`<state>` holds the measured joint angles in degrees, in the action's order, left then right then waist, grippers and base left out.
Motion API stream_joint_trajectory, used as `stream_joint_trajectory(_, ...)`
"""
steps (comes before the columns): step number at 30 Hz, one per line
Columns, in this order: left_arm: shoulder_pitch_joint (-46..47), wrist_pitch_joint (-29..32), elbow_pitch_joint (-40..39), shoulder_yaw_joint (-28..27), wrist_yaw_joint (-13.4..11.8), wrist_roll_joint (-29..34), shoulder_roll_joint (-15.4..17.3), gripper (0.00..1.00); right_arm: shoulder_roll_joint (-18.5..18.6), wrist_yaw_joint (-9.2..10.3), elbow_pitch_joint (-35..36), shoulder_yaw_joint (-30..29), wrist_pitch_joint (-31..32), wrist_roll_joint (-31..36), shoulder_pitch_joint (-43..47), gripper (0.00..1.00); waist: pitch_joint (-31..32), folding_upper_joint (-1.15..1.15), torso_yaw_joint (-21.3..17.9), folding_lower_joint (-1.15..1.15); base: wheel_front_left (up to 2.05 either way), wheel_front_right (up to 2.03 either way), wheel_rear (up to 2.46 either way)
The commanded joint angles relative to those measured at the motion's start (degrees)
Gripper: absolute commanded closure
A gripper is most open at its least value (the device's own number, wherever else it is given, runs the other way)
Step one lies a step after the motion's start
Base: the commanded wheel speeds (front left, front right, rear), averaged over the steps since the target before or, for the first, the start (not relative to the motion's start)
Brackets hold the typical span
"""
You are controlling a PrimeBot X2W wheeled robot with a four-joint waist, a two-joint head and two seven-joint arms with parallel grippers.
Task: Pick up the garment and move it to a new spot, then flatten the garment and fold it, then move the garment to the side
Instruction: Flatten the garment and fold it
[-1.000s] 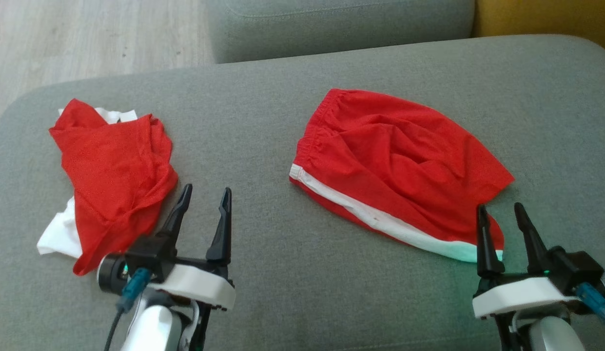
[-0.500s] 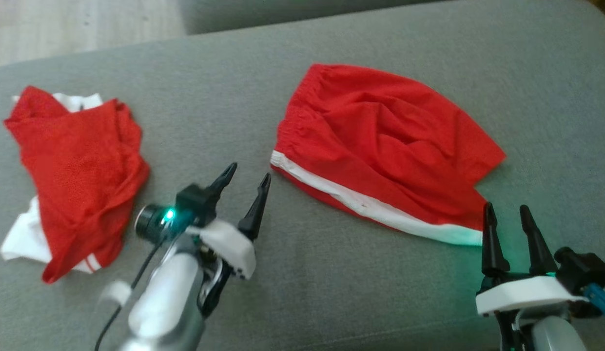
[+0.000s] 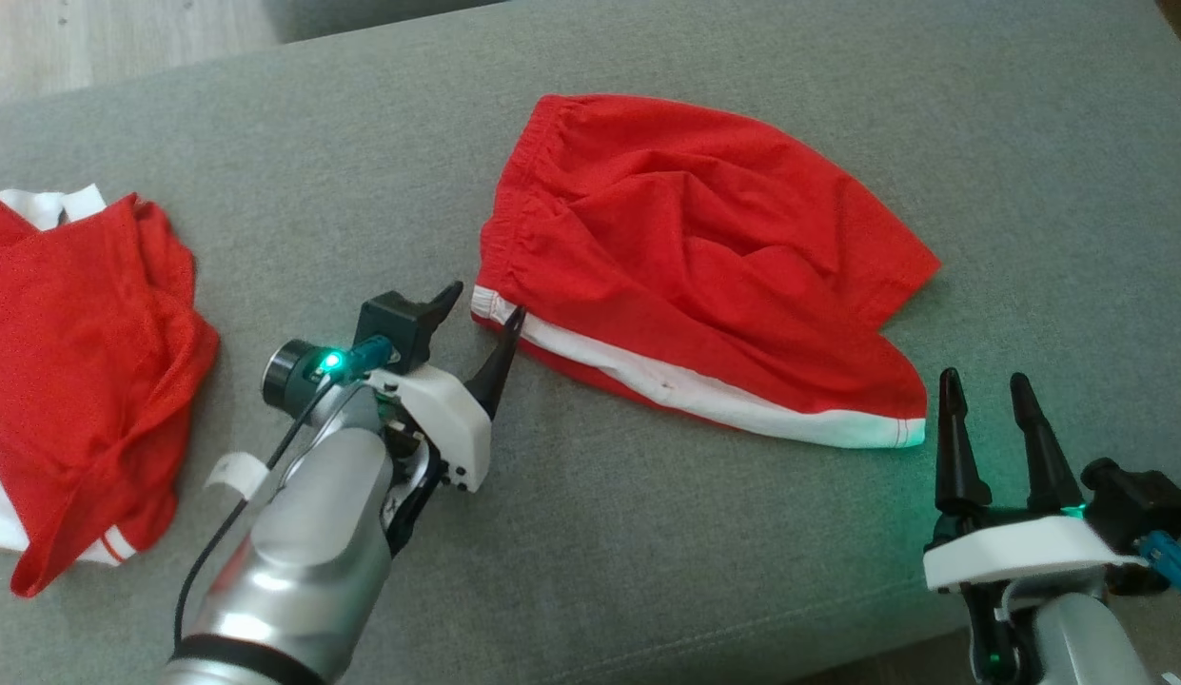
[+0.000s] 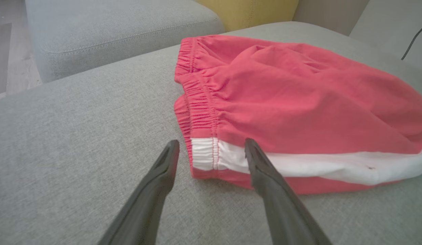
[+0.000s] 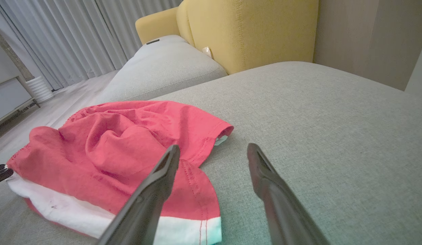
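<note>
Lying across the grey sofa cushion (image 3: 647, 552), the red shorts (image 3: 704, 257) ran left to right, waistband (image 3: 514, 200) toward my left, leg hems (image 3: 918, 276) toward my right, white stripe (image 3: 704, 395) facing the near edge. A crumpled red-and-white garment (image 3: 76, 333) sat at the left edge. My left gripper (image 3: 485, 303) stood spread and empty at the waistband's stripe corner; my right gripper (image 3: 984, 381), likewise spread, hung just beside the nearer hem.

Grey woven-fabric sofa seat (image 3: 647, 571), yellow upholstered backrest (image 5: 251, 30) behind it, pale wood plank floor (image 3: 124, 38), light pleated curtains (image 5: 68, 37) beyond.
</note>
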<state>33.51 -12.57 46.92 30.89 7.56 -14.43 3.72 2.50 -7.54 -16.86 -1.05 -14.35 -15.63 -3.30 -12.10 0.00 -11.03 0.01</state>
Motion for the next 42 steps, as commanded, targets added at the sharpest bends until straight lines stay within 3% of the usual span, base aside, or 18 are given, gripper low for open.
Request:
stream_joint_trajectory(1,2.93,-0.78,-0.73,-1.20,-0.09,0.55,1.42,0.00,0.38,0.05,1.85,1.44,-0.64,-0.27,-1.83,0.00,-0.14,0.00,-0.20,-0.01,0.00,0.00,0.00)
stream_joint_trajectory(5,4.05,-1.44,1.65,-0.47,-0.09,-0.10,1.30,0.00,0.38,0.05,1.88,1.68,-0.64,-0.59,-1.89,0.00,-0.34,0.00,-0.61,-0.01,0.00,0.00,0.00)
stream_joint_trajectory(6,4.41,-1.55,2.62,0.63,-0.09,-0.93,1.11,0.54,0.38,0.05,1.74,1.79,-0.64,-0.63,-1.84,0.00,-0.39,0.00,-0.78,-0.01,0.00,0.00,0.00)
stream_joint_trajectory(7,4.55,-1.60,2.99,1.34,-0.09,-1.27,1.07,1.00,0.38,0.05,1.66,1.82,-0.64,-0.63,-1.83,0.00,-0.38,0.00,-0.86,-0.01,0.00,0.00,0.00)
stream_joint_trajectory(14,4.56,-2.27,2.67,2.73,-0.10,-3.14,1.51,1.00,0.38,0.05,-0.02,1.86,-0.64,0.01,-0.86,0.00,-0.13,0.00,-0.57,-0.01,0.00,0.00,0.00)
stream_joint_trajectory(26,0.24,-2.41,-4.43,0.56,-2.03,-2.86,0.91,1.00,0.38,0.05,-10.08,3.40,1.03,-1.45,-0.54,0.00,0.61,0.00,1.65,-0.01,0.00,0.00,0.00)
stream_joint_trajectory(42,4.13,0.57,2.44,1.08,-0.23,-7.96,3.10,1.00,0.38,0.05,-15.64,9.64,0.74,-5.86,-5.01,0.00,2.34,0.00,-0.52,-0.01,0.00,0.00,0.00)
